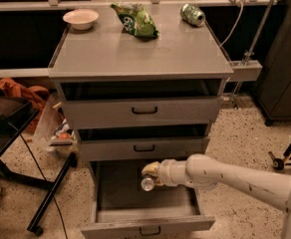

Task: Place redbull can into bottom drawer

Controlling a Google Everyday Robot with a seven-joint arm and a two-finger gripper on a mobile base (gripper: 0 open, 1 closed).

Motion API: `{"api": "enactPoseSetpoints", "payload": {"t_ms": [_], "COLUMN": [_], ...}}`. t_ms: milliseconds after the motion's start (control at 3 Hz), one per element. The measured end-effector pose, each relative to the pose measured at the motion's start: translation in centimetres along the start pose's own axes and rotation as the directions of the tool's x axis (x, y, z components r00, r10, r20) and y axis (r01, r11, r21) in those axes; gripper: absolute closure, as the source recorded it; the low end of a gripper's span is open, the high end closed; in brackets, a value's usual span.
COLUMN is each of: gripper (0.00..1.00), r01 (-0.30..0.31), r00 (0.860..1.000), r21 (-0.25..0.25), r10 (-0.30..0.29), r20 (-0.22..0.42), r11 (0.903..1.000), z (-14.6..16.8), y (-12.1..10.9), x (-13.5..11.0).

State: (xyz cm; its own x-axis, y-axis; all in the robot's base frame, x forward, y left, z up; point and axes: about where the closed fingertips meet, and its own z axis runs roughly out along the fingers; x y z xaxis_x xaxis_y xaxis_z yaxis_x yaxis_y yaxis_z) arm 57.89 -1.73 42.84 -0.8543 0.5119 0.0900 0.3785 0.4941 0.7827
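The bottom drawer (pixel 110 203) of the grey cabinet is pulled open, a deep tray with a dark handle (pixel 149 231) on its front. My gripper (pixel 149 176) reaches in from the right on a white arm and hangs over the drawer's inside, just below the middle drawer's front. It is shut on the redbull can (pixel 147 183), a slim silver can held with one round end toward the camera, above the drawer floor.
On the cabinet top (pixel 135 54) lie a white bowl (pixel 80 18), a green chip bag (pixel 137 20) and a green can (pixel 192 14) on its side. A black stand (pixel 51 198) and clutter are at the left. A dark cabinet (pixel 285 68) is at the right.
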Motion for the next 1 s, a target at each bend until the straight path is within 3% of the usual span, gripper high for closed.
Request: {"api": "enactPoseSetpoints", "payload": {"t_ms": [333, 667, 1000], "gripper": [1.00, 1.00, 1.00], "r01": [-0.049, -0.079, -0.088], "r00": [0.999, 0.995, 0.978], "r21": [-0.037, -0.051, -0.038], "r10": [0.049, 0.075, 0.079], "r20": [-0.004, -0.071, -0.193], "r11": [0.9981, 0.9956, 0.9954], "z": [4.0, 8.0, 12.1], "y": [-4.9, -10.5, -15.8], "x": [-2.2, -3.0, -2.1]}}
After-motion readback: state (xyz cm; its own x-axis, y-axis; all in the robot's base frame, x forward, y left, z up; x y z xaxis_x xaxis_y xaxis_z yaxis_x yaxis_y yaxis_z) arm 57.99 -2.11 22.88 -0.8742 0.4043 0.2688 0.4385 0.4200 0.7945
